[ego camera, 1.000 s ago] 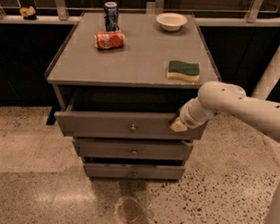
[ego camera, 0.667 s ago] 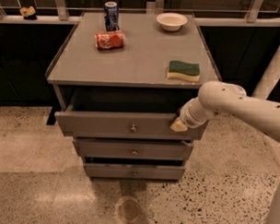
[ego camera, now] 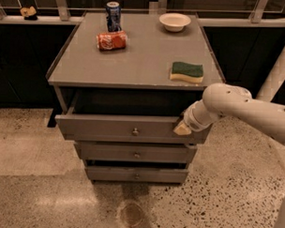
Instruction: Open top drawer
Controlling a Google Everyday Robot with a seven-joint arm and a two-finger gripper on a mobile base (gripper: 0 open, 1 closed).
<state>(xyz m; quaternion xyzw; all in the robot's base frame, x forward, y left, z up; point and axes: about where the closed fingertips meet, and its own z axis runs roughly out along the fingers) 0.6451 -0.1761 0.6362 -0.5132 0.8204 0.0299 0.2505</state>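
The top drawer (ego camera: 109,129) is the widest of three grey drawers in the cabinet, with a small round metal knob (ego camera: 135,131) at its centre. It stands pulled out from the cabinet, and its inside is dark from here. My gripper (ego camera: 182,128) comes in on the white arm from the right and sits at the top edge of the drawer front, near its right end.
On the cabinet top (ego camera: 135,54) are an upright blue can (ego camera: 113,16), a red can (ego camera: 111,40) on its side, a white bowl (ego camera: 175,21) and a green-and-yellow sponge (ego camera: 187,72). Two narrower drawers (ego camera: 135,155) sit below. Speckled floor lies around.
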